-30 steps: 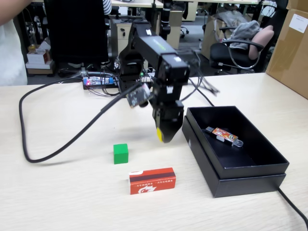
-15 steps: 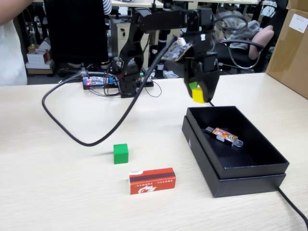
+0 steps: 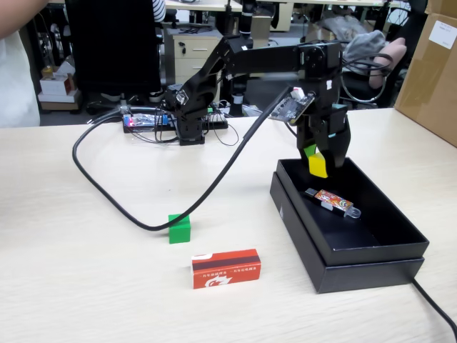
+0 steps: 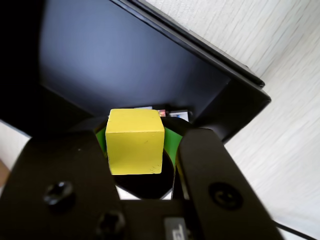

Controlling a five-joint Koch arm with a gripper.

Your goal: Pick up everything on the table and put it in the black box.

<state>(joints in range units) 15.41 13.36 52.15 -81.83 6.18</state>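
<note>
Whereas a second ago it hung left of the black box (image 3: 371, 246), the gripper (image 3: 317, 166) is now seen above the box's far end in the fixed view, clamped on the yellow cube (image 3: 318, 165); in the wrist view the cube (image 4: 135, 141) is gripped over the box's dark floor (image 4: 125, 60), so release is judged next.

Beige wood-grain table (image 3: 86, 286). On it: green cube (image 3: 179, 229), red packet (image 3: 226, 269) just in front of it, black box (image 3: 400, 261) to the right, a looping black cable (image 3: 114, 204).
</note>
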